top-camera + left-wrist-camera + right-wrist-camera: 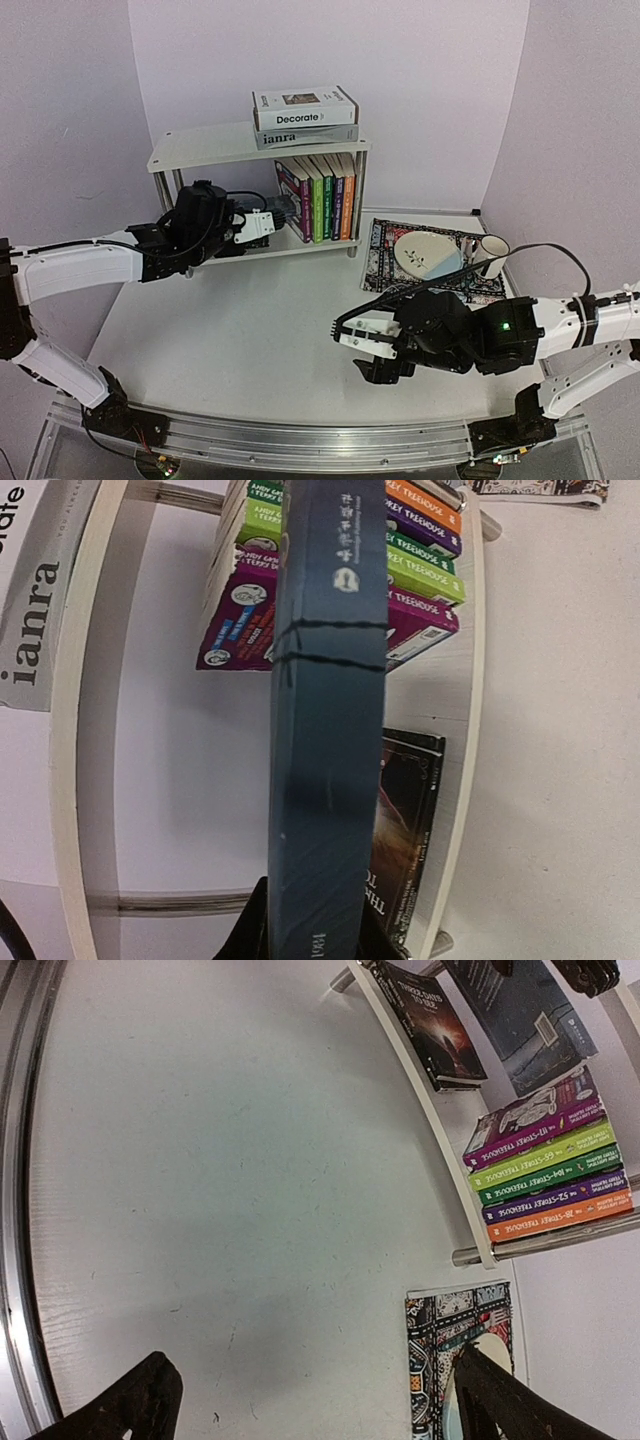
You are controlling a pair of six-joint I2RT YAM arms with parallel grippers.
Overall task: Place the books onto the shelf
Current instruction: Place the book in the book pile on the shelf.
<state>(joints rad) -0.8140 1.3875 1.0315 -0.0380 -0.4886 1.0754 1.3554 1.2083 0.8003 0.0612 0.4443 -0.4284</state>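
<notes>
White table [260, 330]: left arm [80, 265] reaches into shelf [200, 148], left fingers [245, 940] gripping navy book [325, 730]; right fingers [140, 1400] spread.

At the far side of a white table [250, 330]: a small white two-tier shelf [200, 148] on chrome legs. On the shelf's top tier, toward the right end, a grey "ianra" book [305, 137] lying flat. On the lower tier, upright Treehouse paperbacks [322, 198] at the right end, with a dark book [430, 1020] flat to their left. On the table just right of the shelf, a patterned placemat [383, 262].
</notes>
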